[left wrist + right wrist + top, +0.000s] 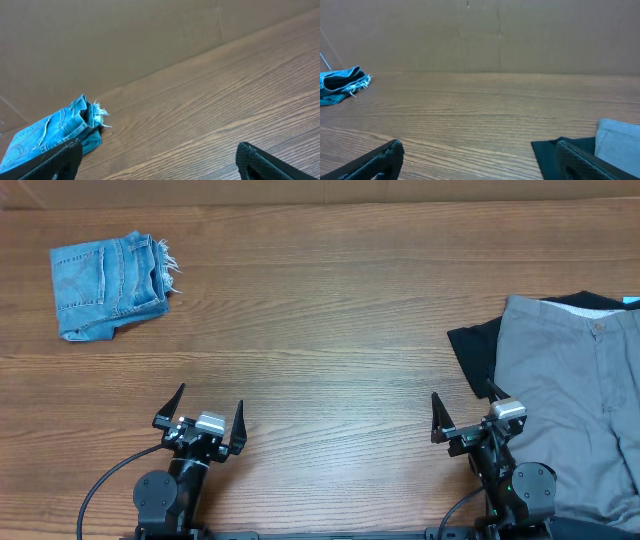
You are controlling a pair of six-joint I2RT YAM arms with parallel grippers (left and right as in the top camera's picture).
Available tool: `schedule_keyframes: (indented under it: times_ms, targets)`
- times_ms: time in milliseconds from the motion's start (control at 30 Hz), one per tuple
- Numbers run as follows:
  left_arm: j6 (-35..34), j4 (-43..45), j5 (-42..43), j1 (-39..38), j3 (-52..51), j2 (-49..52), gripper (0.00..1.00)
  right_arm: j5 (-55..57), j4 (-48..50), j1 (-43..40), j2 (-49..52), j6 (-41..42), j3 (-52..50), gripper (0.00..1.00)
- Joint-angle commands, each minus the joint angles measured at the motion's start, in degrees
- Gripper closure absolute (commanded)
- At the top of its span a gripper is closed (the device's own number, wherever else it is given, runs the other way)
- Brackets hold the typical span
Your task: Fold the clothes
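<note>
Wide open and empty: left fingers (172,402), right fingers (438,415). Just beside the right fingers, the grey-khaki shorts (570,390) lie spread flat on a black T-shirt (475,350) at the right edge of the worktop (320,330), well apart from the left fingers. Folding looks unstarted, all folds left. Denim shorts (105,275) sit far left.

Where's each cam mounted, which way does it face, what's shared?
Overhead: above the wooden table, looking straight down; left tool and right tool, both open, at the near edge.
Left wrist: low behind the left tool, facing the back wall; own black fingers frame the bottom.
Right wrist: low behind the right tool, facing the same wall; own fingers at bottom, grey-khaki cotton shorts lower right.
Shared: all three show the folded light-blue denim shorts.
</note>
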Motion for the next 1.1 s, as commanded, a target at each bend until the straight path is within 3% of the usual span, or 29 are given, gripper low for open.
schedule_keyframes:
  times_ms: [0, 1067]
  targets:
    - [-0.52, 0.24, 0.33, -0.33, -0.46, -0.59, 0.0, -0.11, 0.15, -0.37, -0.66, -0.17, 0.07, 0.0]
    - [0.87, 0.31, 0.26, -0.31, -0.46, -0.59, 0.0, -0.11, 0.15, -0.37, -0.66, -0.17, 0.07, 0.0]
